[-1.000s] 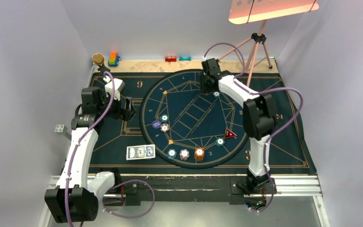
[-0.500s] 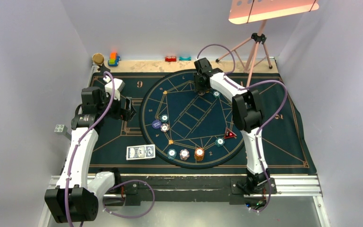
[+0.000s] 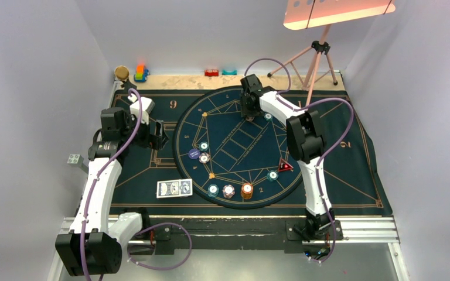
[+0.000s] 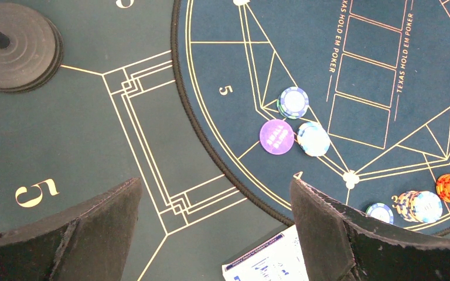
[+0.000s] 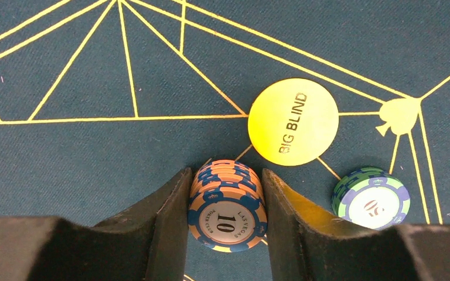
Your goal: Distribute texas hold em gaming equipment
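My right gripper (image 3: 248, 113) is at the far side of the round poker mat (image 3: 234, 102). In the right wrist view it (image 5: 225, 175) is shut on a stack of orange "10" chips (image 5: 227, 205), one finger on each side. A yellow "BIG BLIND" disc (image 5: 293, 122) lies just beyond the stack and a teal chip (image 5: 371, 197) sits to its right. My left gripper (image 3: 159, 136) is open and empty over the mat's left part; in its wrist view (image 4: 214, 187) blue-backed cards (image 4: 269, 263) lie by its right finger. The cards (image 3: 174, 188) lie at the near left.
On the round mat lie a blue disc (image 3: 194, 153), teal and white-pink chips (image 3: 204, 146), a red triangle token (image 3: 285, 165), and stacks in teal (image 3: 212, 189), white-pink (image 3: 228, 191) and orange (image 3: 246, 190). Toy blocks (image 3: 140, 72) and a tripod (image 3: 319, 58) stand at the back. A black stand base (image 4: 14, 47) is near my left gripper.
My right gripper has moved a little left along the far side of the round mat, away from the teal chip. The left arm has not moved.
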